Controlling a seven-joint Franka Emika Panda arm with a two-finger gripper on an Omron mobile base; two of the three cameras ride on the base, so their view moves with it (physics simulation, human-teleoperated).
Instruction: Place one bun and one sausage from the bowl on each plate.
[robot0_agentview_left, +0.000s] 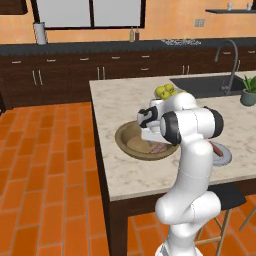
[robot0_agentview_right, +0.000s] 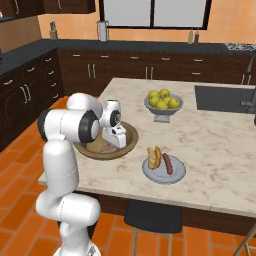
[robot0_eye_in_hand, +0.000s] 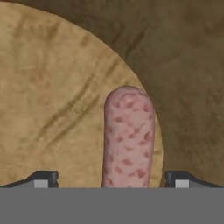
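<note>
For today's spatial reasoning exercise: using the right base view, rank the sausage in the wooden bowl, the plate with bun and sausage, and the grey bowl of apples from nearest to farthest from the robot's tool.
1. Sausage in the wooden bowl: directly below the tool.
2. Plate: to the right, near the counter's front edge.
3. Grey bowl of apples: right and farther back, toward the sink. The gap between this and the plate is modest.

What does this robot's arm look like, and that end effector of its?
The arm is glossy white, built of rounded tube-like segments with dark bands at the joints. No cables or markings show. The end effector has a white, boxy body and two small dark fingertips with pale grey faces.
</note>
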